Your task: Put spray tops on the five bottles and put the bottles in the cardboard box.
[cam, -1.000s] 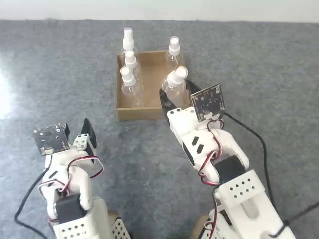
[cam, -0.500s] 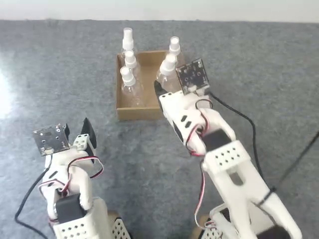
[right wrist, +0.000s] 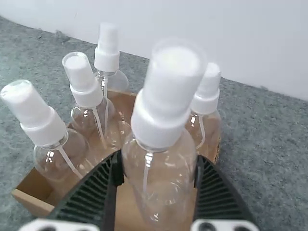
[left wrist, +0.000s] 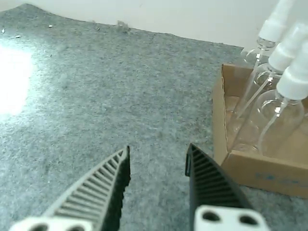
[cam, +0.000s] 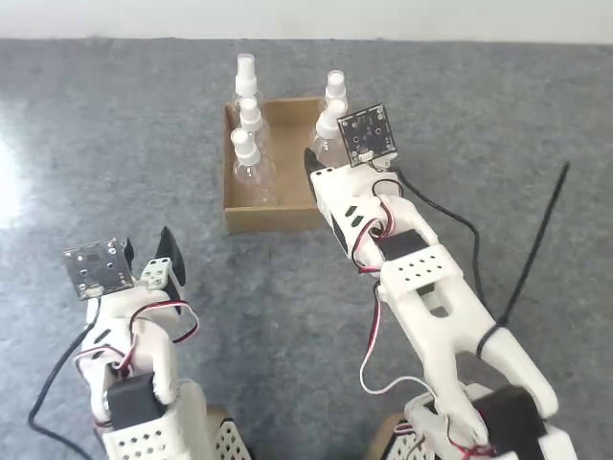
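The cardboard box [cam: 230, 206] stands at the middle back of the grey mat. Two clear bottles with white spray tops [cam: 246, 153] [cam: 251, 117] stand in its left half. My right gripper [cam: 324, 161] is over the box's right half, shut on a capped bottle [cam: 327, 129] held upright; the right wrist view shows this bottle [right wrist: 161, 159] between the fingers [right wrist: 91, 192]. Another capped bottle [cam: 246, 75] stands just behind the box. One more bottle [cam: 335, 88] is at the back right corner; whether it is inside I cannot tell. My left gripper [cam: 165, 261] [left wrist: 156, 178] rests open near the front left, holding nothing.
Grey felt mat [cam: 105, 144] covers the whole table, with free room left, right and in front of the box. The right arm's black cable [cam: 536, 230] loops over the mat at the right. A white wall edge runs along the back.
My right arm has stretched forward, carrying the capped bottle from the box's front right edge to over the box's right half. The left arm has not moved.
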### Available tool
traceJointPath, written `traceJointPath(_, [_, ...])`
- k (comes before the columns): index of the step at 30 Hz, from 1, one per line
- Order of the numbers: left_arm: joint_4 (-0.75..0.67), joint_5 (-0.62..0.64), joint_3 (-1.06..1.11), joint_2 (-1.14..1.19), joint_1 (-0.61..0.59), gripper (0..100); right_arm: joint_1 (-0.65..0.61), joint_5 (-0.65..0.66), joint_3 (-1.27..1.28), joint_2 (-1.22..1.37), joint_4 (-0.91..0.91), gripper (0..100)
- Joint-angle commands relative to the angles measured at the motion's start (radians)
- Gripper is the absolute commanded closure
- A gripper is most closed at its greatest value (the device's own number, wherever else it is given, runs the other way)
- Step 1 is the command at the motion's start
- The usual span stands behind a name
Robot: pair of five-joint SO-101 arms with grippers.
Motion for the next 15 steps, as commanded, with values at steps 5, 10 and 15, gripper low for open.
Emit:
traceJointPath(5, [-0.005, -0.009, -0.007, -0.015, 0.002, 82, 0.024, -0.008, -0.08, 0.081, -0.128, 91.5])
traceJointPath(10, [-0.005, -0.009, -0.007, -0.015, 0.0, 82, 0.038, -0.008, -0.109, 0.139, -0.142, 91.5])
traceJointPath(15, [-0.005, -0.009, -0.005, -0.015, 0.002, 82, 0.042, -0.008, -0.147, 0.199, -0.142, 91.5])
